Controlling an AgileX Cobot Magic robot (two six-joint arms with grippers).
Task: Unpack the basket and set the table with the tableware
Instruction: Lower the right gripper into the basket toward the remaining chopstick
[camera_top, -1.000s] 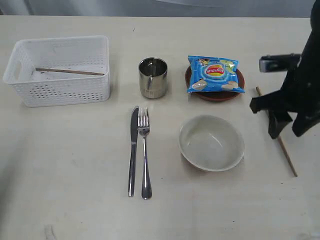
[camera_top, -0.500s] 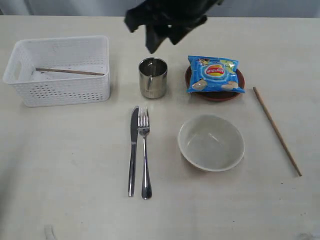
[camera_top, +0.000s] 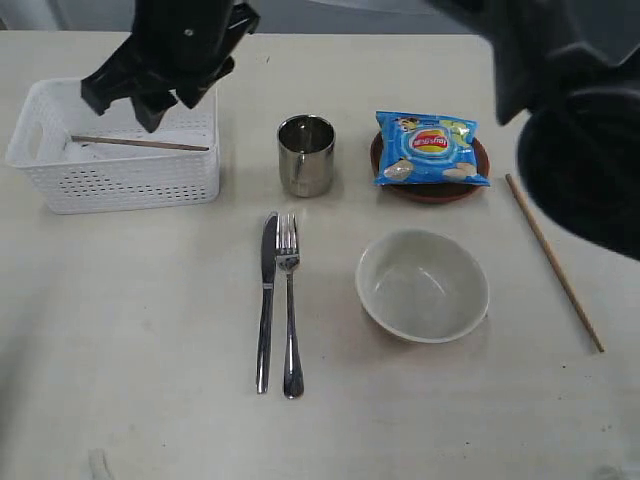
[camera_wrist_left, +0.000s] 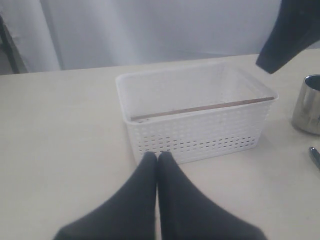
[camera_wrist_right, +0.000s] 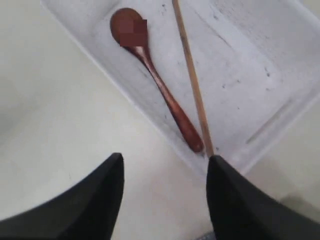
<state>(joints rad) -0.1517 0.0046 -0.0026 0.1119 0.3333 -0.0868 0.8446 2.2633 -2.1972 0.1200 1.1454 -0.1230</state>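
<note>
The white basket (camera_top: 120, 180) stands at the back left of the table (camera_top: 150, 350). One wooden chopstick (camera_top: 140, 143) lies across it, and a red-brown spoon (camera_wrist_right: 150, 75) rests on its floor beside that chopstick (camera_wrist_right: 192, 80). My right gripper (camera_top: 125, 108) hovers over the basket, open and empty (camera_wrist_right: 165, 165). My left gripper (camera_wrist_left: 157, 156) is shut on nothing, above the table in front of the basket. On the table lie a knife (camera_top: 266, 300), fork (camera_top: 290, 310), steel cup (camera_top: 306, 155), cream bowl (camera_top: 422, 285), brown plate (camera_top: 430, 192) and a second chopstick (camera_top: 555, 262).
A blue chip bag (camera_top: 430, 150) lies on the brown plate. The right arm (camera_top: 570, 110) reaches across the back of the table from the right and covers the upper right corner of the exterior view.
My right gripper has swung from the table's right side, across the back, to above the basket. The chopstick it stood over stays on the table at the right. The left gripper stays shut.
</note>
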